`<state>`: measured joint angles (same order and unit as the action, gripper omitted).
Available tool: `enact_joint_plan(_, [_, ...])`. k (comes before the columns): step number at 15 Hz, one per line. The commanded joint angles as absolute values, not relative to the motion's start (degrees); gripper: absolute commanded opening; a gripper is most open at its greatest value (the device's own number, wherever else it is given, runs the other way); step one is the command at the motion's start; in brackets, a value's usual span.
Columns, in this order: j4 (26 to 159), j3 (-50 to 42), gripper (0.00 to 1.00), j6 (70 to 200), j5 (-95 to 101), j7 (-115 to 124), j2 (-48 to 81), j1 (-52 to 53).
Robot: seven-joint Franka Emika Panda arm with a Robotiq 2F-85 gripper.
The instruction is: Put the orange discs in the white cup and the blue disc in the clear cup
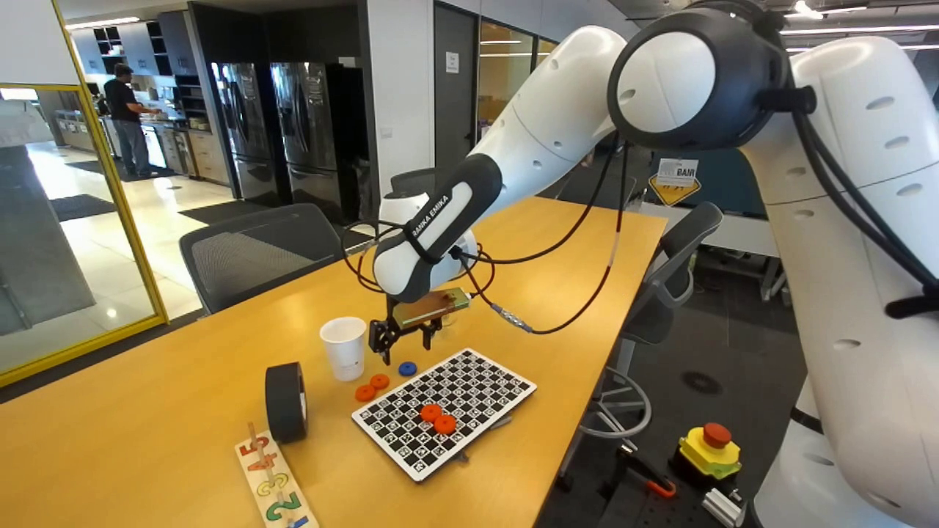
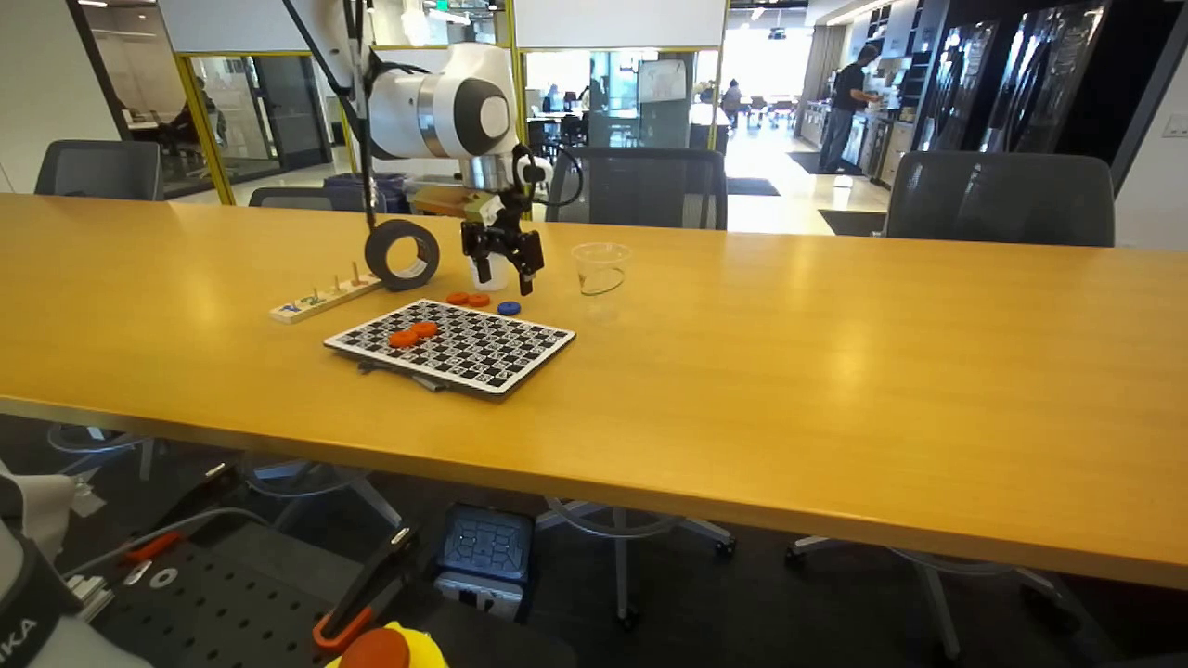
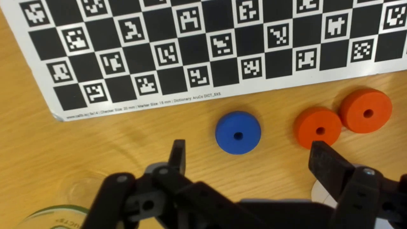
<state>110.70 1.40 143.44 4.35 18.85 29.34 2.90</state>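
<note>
The blue disc [image 1: 407, 369] lies flat on the table beside the checkered board; it also shows in an exterior view [image 2: 509, 308] and the wrist view [image 3: 238, 136]. Two touching orange discs [image 3: 367, 111] lie near it, and two more orange discs [image 1: 444, 424] lie on the board. The white cup [image 1: 343, 348] stands upright behind them, partly covered by a finger in the wrist view [image 3: 321, 192]. The clear cup [image 2: 601, 269] stands upright, partly visible at the wrist view's lower left [image 3: 57, 211]. My gripper [image 3: 249, 142] is open and empty, above the table near the blue disc.
The checkered board [image 1: 469, 389] lies flat in front of the discs. A black tape roll [image 1: 285, 402] stands on edge beside the white cup. A wooden number peg strip [image 1: 273, 480] lies near the roll. Chairs [image 2: 636, 186] stand around the table.
</note>
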Motion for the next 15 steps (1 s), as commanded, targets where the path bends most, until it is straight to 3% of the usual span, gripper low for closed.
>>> enact_joint_plan(1, [106.82, 0.97, 1.00, 142.44, 1.23, 15.43, 32.00, 3.05])
enact_joint_plan(15, [104.67, 0.52, 1.00, 140.92, -0.93, 11.88, 34.97, 1.87])
